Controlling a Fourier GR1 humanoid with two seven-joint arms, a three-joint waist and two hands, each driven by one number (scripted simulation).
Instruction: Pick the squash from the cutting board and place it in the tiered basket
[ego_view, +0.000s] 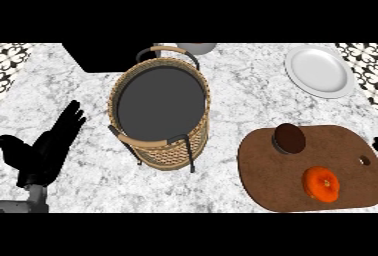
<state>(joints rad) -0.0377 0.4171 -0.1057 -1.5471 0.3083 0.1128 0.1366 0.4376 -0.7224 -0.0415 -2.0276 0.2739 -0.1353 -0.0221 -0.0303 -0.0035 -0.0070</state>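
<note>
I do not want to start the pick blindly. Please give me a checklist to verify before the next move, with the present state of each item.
1. Squash lies on the cutting board: ok.
2. Squash is free of the brown object beside it: ok.
3. Tiered basket top tier has room: ok.
4. Left hand open, resting at the left: ok.
5. Right hand in view: not ok.
6. White plate away from the path: ok.

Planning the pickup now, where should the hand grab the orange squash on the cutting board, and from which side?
Probably from above: the squash lies low and round on the cutting board, so curl fingers around its rim, clear of the brown object behind.
</note>
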